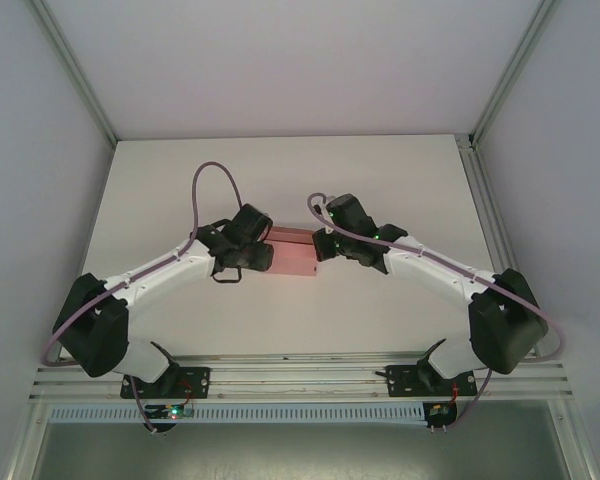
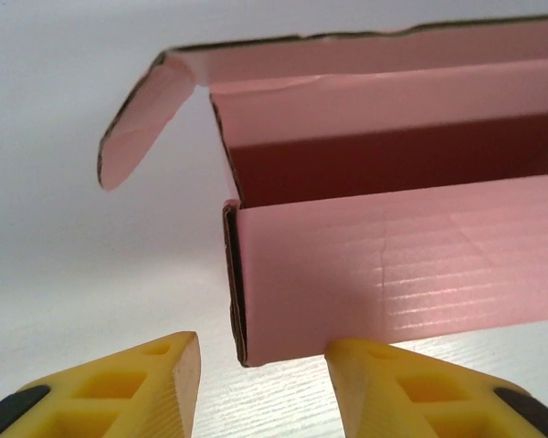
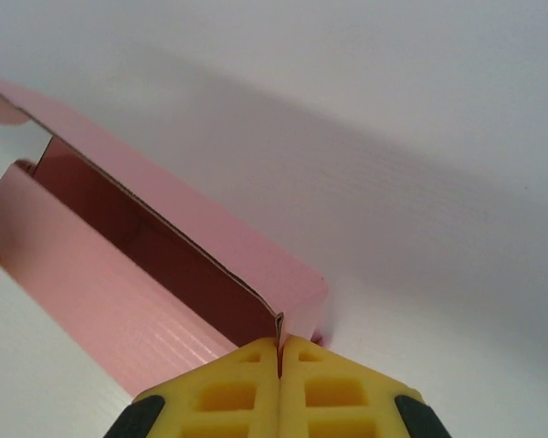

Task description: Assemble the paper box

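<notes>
white table (image 1: 280, 175) here, faint wood grain showing up close. held up above it near the middle is the pink paper box (image 1: 292, 257), top open, a rounded flap sticking out from one end.

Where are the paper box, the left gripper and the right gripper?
paper box (image 2: 393, 274): left wrist view, on its near side wall.
left gripper (image 2: 262, 370): left wrist view, gap between its open yellow fingertips.
right gripper (image 3: 280, 354): right wrist view, seam where its fingertips pinch the paper box's end wall.
</notes>
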`<state>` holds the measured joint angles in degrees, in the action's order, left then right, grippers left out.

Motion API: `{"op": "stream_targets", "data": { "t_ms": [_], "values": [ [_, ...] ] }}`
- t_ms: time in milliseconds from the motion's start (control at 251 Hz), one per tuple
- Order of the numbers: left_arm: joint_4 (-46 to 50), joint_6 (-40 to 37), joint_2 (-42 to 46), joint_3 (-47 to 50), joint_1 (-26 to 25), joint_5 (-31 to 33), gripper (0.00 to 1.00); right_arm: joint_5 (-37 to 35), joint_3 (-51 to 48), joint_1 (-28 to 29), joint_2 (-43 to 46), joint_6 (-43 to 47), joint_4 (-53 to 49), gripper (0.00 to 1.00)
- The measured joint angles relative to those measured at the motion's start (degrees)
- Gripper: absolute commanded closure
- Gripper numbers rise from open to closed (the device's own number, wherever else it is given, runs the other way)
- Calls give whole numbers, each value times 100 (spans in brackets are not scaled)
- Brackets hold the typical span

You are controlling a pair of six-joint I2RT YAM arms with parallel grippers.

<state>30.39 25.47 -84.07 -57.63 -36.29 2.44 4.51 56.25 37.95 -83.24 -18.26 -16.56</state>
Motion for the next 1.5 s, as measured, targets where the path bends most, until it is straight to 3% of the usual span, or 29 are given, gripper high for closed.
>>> {"op": "stream_targets", "data": {
  "t_ms": [243, 515, 1038, 1197, 1501],
  "values": [
    [-256, 184, -229, -76, 4, 94, 57, 317, 455, -118, -63, 72, -999, 100],
    [-553, 203, -551, -350, 4, 59, 58, 662, 1067, -772, -518, 367, -1506, 100],
    [-673, 236, -916, -684, 20, 173, 59, 2540, 1897, -1561, -1047, 1316, -2811, 100],
    [-743, 245, -1032, -774, 42, 168, 60, 2516, 1878, -1567, -1137, 1349, -2955, 100],
    [-866, 243, -1029, -730, 81, 33, 60, 1871, 1202, -1434, -686, 433, -1742, 100]
  ]
}}
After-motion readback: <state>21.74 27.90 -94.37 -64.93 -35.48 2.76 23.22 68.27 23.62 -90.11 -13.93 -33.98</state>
